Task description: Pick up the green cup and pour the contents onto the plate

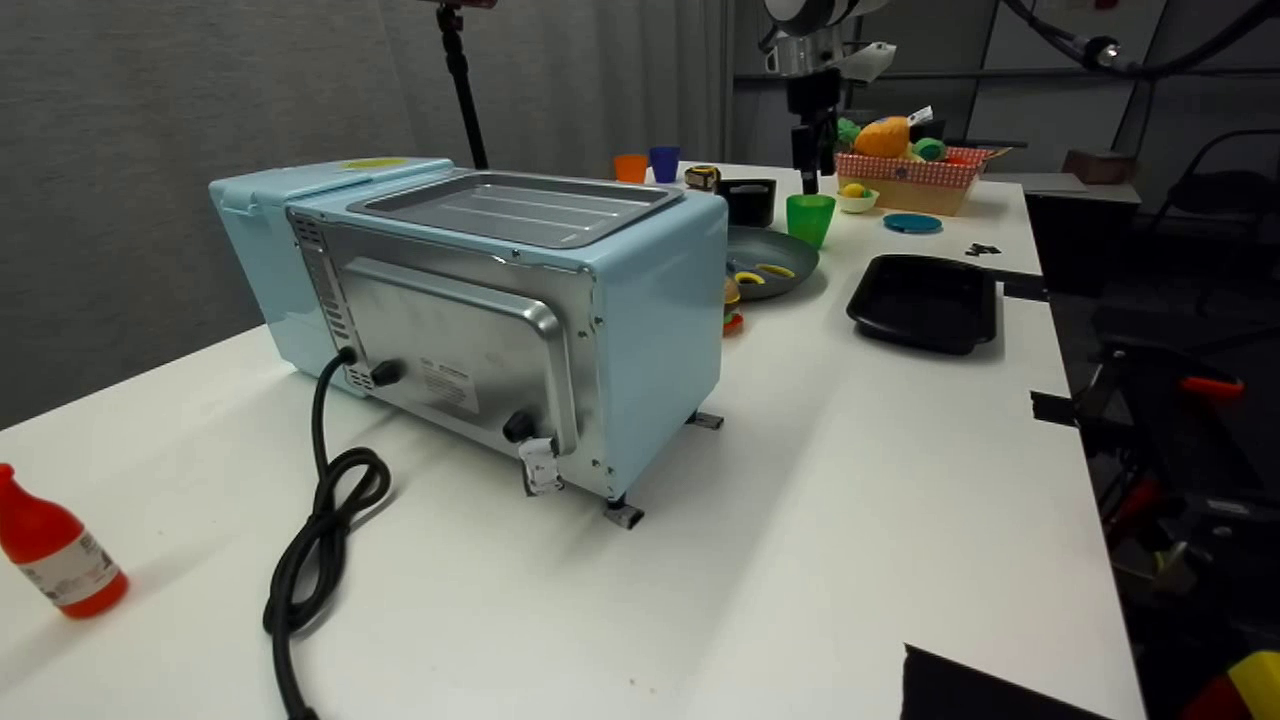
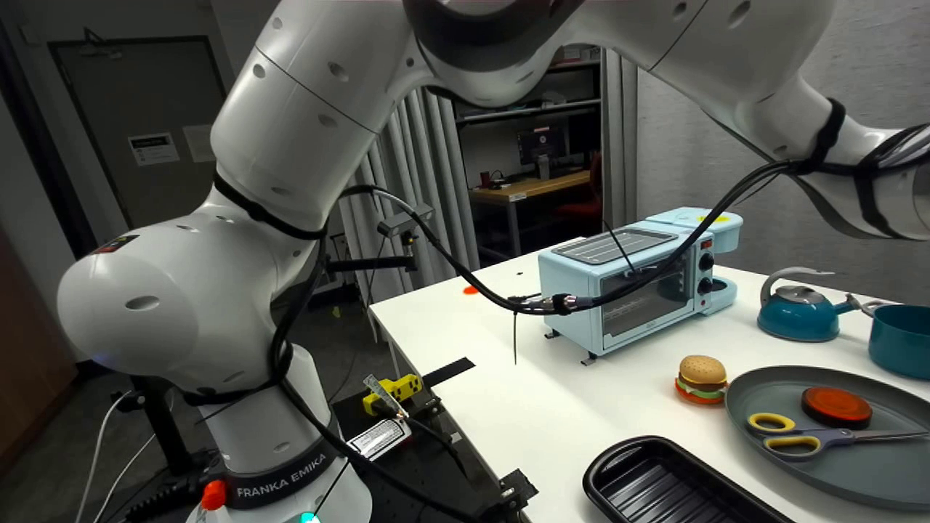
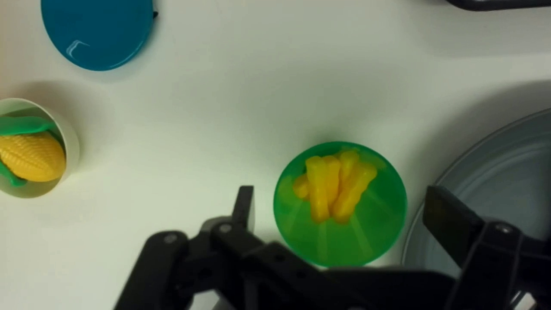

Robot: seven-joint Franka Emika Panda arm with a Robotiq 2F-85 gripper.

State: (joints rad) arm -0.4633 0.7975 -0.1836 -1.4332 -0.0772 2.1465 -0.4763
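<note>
Wrist view: the gripper (image 3: 340, 202) is spread wide, its 2 jaws on either side of the green cup (image 3: 381, 219) with a gap at each; the cup holds yellow stick-shaped pieces (image 3: 332, 181), a small teal plate (image 3: 101, 30) lying well apart. In an exterior view, the cup stands upright on the white table (image 1: 850, 500), just beside the large grey pan (image 1: 768, 247). In an exterior view, that pan bears scissors (image 2: 828, 437) and a red disc (image 2: 835, 407).

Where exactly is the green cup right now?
In the wrist view, the green cup is a little right of and below centre, framed by the open gripper, with the large gray pan close on its right.
</note>
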